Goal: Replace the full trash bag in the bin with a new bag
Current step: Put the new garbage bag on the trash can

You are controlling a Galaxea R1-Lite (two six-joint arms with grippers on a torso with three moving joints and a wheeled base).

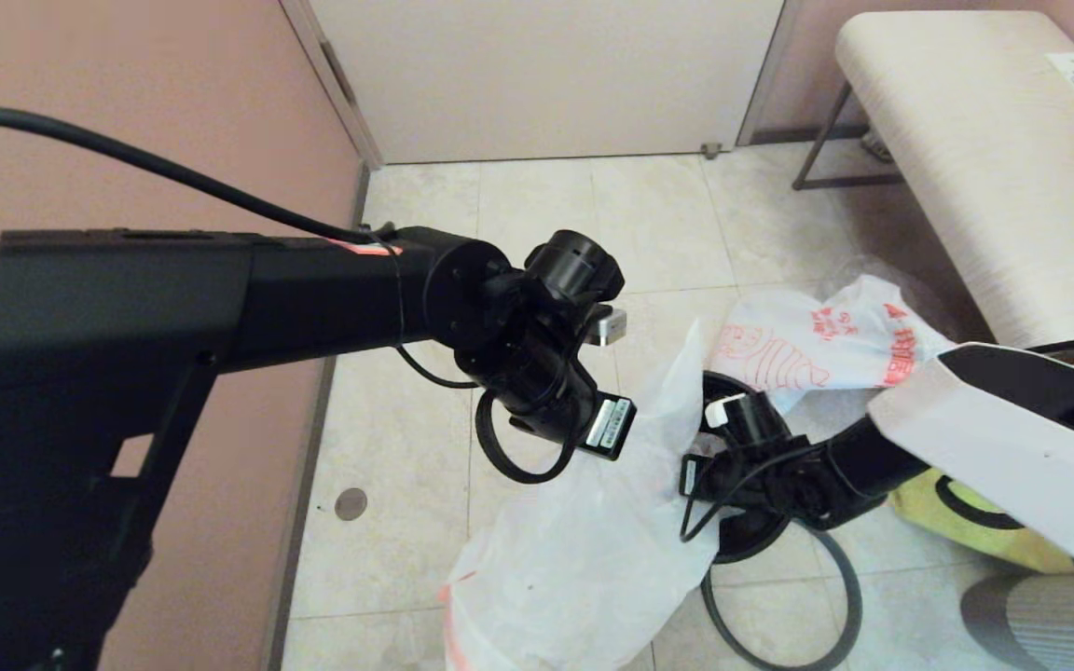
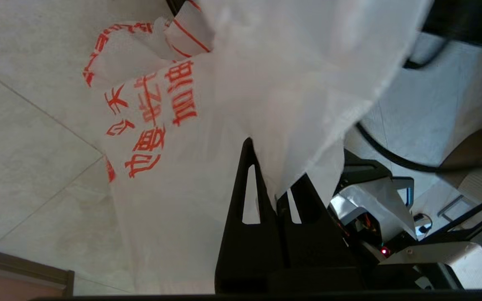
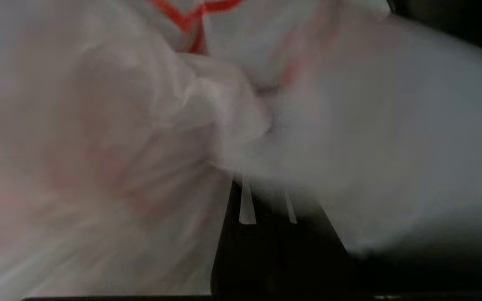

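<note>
A white translucent bag point(image 1: 584, 550) with red print point(image 2: 153, 121) hangs open between both grippers above the tiled floor. My left gripper point(image 2: 276, 167) is shut on a fold of its edge. My right gripper point(image 3: 266, 184) reaches into the bag from the right, its fingers together and wrapped in film, their tips hidden. The black bin point(image 1: 756, 545) stands under the right wrist point(image 1: 747, 443), mostly covered by it. Its thin dark hoop point(image 1: 860, 606) lies on the floor beside it. A second white bag with red print point(image 1: 807, 349) lies just behind the bin.
A yellow shopping bag point(image 1: 966, 522) lies on the floor at the right under my right arm. A pale bench point(image 1: 966, 158) with small items stands at the back right. The pink wall point(image 1: 127, 140) runs along the left and a door point(image 1: 546, 75) closes the back.
</note>
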